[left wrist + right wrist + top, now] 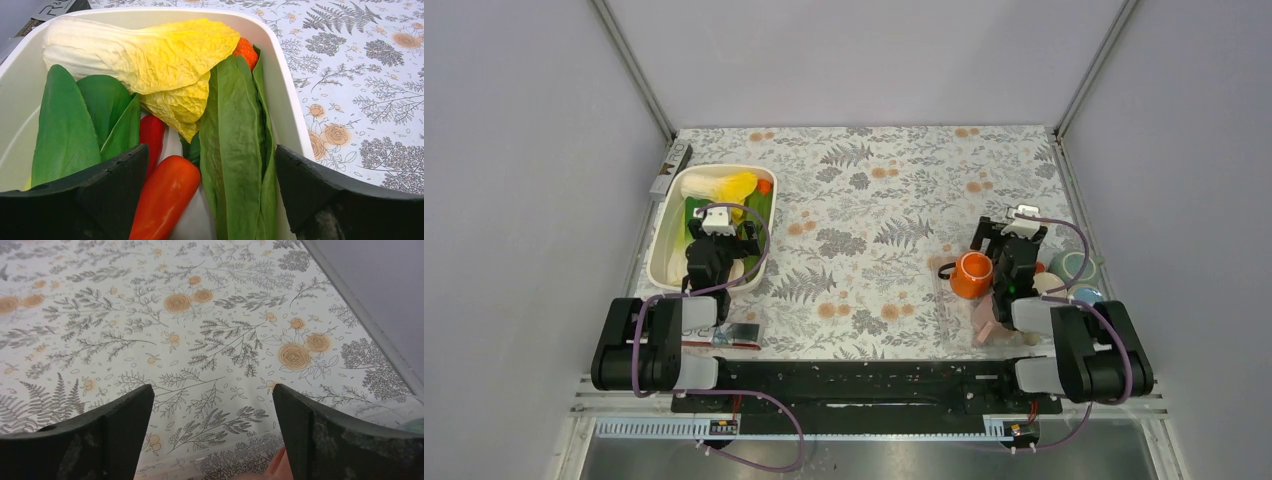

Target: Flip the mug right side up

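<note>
**Desk:** How far along is the job?

**Caption writer:** At the very start, by my reading. The orange mug point(970, 274) sits at centre right of the overhead frame with its handle pointing left. What looks like its flat base faces up, so I judge that it has not been turned.

**Desk:** Is anything holding it?

**Caption writer:** No. The right gripper point(211, 405) has its jaws spread wide, and only the flowered tablecloth point(200, 315) lies between them. The mug does not show in that wrist view at all. From overhead, the right arm stands just beside the mug, on its right. Whether the two touch I cannot tell.

**Desk:** And the other arm?

**Caption writer:** The left gripper point(210, 165) also has its jaws apart and is empty. It hangs over a white tub point(286, 100) at the left of the overhead frame. The tub holds a cabbage point(150, 50), green leaves point(235, 130) and red peppers point(167, 195). That arm is well apart from the mug.

**Desk:** So what is left?

**Caption writer:** All of it: taking hold of the mug, turning it over and setting it down mouth up. A few other cups point(1069, 265) cluster at the right edge, close to the right arm. The space for the turn looks tight.
</note>
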Controlling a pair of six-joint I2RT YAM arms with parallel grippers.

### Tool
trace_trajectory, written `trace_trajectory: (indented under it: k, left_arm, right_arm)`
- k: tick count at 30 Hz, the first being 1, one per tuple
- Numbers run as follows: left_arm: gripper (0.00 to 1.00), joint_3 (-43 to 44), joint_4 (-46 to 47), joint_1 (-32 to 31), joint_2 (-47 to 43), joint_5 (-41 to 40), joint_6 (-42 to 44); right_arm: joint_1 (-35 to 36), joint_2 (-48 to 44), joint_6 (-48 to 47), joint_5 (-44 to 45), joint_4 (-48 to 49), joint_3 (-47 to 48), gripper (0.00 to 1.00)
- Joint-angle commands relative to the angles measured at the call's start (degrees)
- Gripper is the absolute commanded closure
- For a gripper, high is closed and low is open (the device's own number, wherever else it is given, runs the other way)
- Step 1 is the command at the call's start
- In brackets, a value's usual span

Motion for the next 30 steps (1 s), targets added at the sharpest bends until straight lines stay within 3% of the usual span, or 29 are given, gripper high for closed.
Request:
trace_trajectory:
  k: [1, 4, 7, 10, 13, 17, 19, 24, 26, 30]
  left_arm:
    - [0.01, 0.5, 2.6, -0.2, -0.8, 1.1, -0.7]
    - [0.01, 0.5, 2.6, -0.2, -0.8, 1.0, -0.7]
    - [0.01, 0.5, 2.6, -0.1, -0.8, 1.2, -0.7]
    - [0.01, 2.0, -2.0, 0.3, -4.0, 5.0, -0.2]
    - [0.01, 5.6, -12.8, 2.6, -9.7, 10.8, 0.0]
    - [0.01, 13.2, -31.0, 3.7, -15.3, 21.0, 7.4]
    - [0.01, 18.1, -41.9, 3.8, -16.6, 25.5, 10.3]
    - [0.01, 28.2, -62.5, 3.8, -15.3, 35.9, 13.9]
    - [0.01, 30.4, -66.3, 3.9, -14.0, 38.7, 14.2]
    - [0.01, 32.2, -69.3, 3.8, -11.5, 43.1, 14.5]
  right_arm:
    - [-0.2, -10.7, 1.6, -0.2, -4.9, 0.4, 0.01]
    - [-0.2, -19.3, 2.1, -5.3, -11.6, 2.4, 0.01]
    - [0.0, -25.6, 2.2, -20.3, -16.8, 7.5, 0.01]
    - [1.8, -26.7, -0.1, -33.5, -35.8, 20.7, 0.01]
    - [7.3, -22.4, -9.4, -41.4, -62.3, 35.3, 0.01]
    - [22.1, -16.7, -32.6, -37.6, -85.3, 45.5, 0.03]
    - [26.9, -13.9, -38.9, -34.0, -95.0, 47.9, 0.02]
    - [28.6, -4.9, -41.6, -27.4, -112.5, 53.6, 0.11]
    - [29.2, -1.3, -41.9, -22.8, -117.0, 55.4, 0.17]
    - [29.5, 6.6, -43.3, -13.9, -119.5, 57.6, 0.17]
